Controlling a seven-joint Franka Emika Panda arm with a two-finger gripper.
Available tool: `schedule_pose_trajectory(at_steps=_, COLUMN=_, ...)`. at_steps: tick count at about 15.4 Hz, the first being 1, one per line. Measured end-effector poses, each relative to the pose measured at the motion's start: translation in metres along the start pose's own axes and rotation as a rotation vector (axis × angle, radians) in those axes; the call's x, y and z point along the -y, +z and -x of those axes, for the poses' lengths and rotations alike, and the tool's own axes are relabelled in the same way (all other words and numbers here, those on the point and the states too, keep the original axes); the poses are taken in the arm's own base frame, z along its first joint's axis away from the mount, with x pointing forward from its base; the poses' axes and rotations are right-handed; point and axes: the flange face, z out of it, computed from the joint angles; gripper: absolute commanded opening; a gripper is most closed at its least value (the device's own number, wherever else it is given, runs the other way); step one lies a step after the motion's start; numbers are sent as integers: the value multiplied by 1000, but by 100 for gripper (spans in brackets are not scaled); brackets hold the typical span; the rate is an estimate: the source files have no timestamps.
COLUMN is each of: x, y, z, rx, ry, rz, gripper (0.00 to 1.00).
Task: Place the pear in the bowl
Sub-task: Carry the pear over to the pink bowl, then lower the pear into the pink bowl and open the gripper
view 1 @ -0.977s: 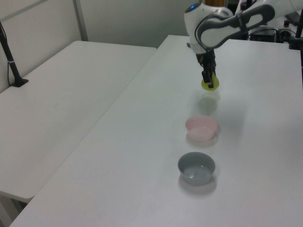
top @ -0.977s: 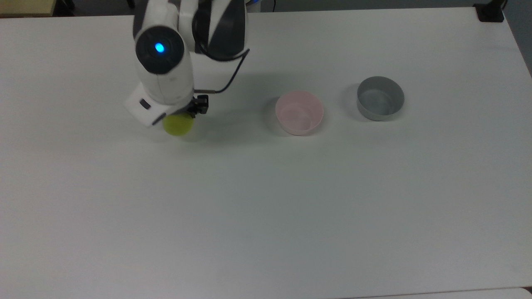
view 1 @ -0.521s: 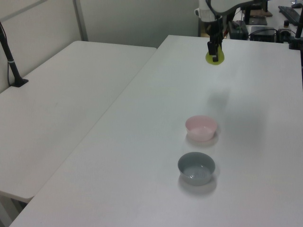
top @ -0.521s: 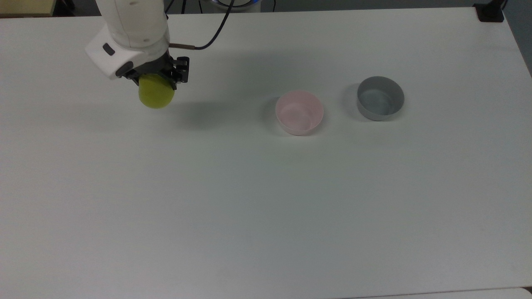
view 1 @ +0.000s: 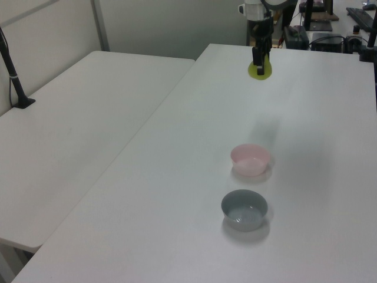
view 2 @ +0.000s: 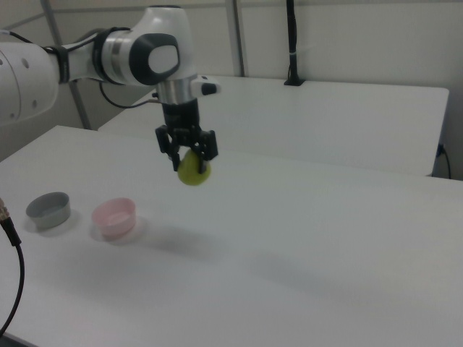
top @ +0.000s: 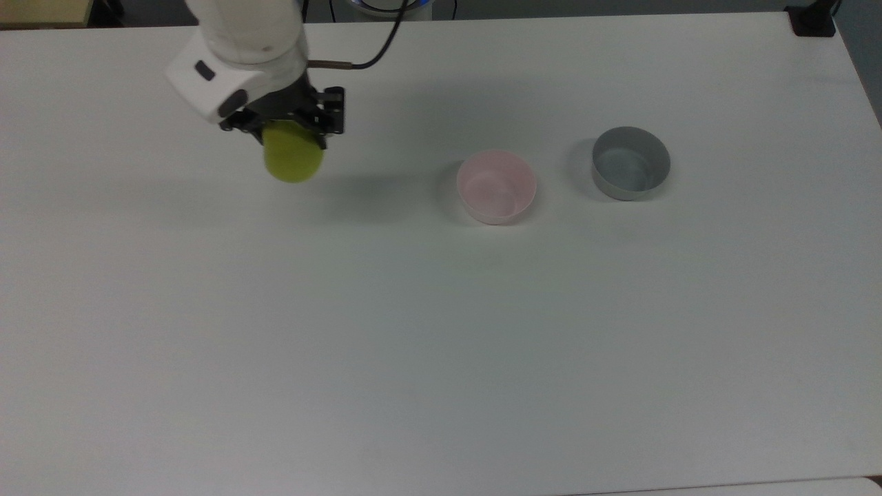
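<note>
My arm's shell [view 2: 137, 54] looks like glossy white plastic; my end effector [top: 293, 141] is matt black, plastic or metal I cannot tell; the pear [top: 293, 160] in it has a smooth, dull yellow-green skin; the bowl [top: 496, 187] looks like smooth pale pink plastic with a soft sheen; the grey bowl [top: 630, 163] is alike, matt; the counter [top: 441, 331] is smooth, matt white.
</note>
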Motion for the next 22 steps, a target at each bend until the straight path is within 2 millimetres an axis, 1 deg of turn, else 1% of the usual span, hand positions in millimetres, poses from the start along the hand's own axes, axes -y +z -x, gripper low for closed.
schedule_pose_trajectory(at_steps=1, x=19, y=-4, z=-2, rx=-7, ry=-11, rz=-6, gripper=14)
schedule_pose_trajectory(at_steps=3, x=63, y=-7, z=-4, rx=-10, ry=-36, rz=-5, gripper=15)
schedule_pose_trajectory(at_steps=4, x=98, y=-7, z=-4, rx=-9, ry=-62, rz=-2, gripper=15)
schedule_pose_trajectory(at_steps=5, x=124, y=-5, z=-3, rx=-5, ry=-88, rz=-4, gripper=16)
schedule_pose_trajectory(at_steps=9, x=188, y=5, z=2, rx=10, ry=-132, rz=-3, gripper=17)
schedule_pose_trajectory(at_steps=11, x=223, y=13, z=6, rx=23, ry=-152, rz=6, gripper=18)
schedule_pose_trajectory(at_steps=13, x=253, y=23, z=10, rx=37, ry=-178, rz=15, gripper=18)
schedule_pose_trajectory(at_steps=15, x=273, y=32, z=13, rx=50, ry=-200, rz=23, gripper=18)
schedule_pose_trajectory(at_steps=16, x=279, y=38, z=13, rx=59, ry=-206, rz=26, gripper=18)
schedule_pose_trajectory(at_steps=19, x=280, y=61, z=8, rx=94, ry=-205, rz=36, gripper=20)
schedule_pose_trajectory(at_steps=22, x=281, y=91, z=3, rx=142, ry=-203, rz=49, gripper=22)
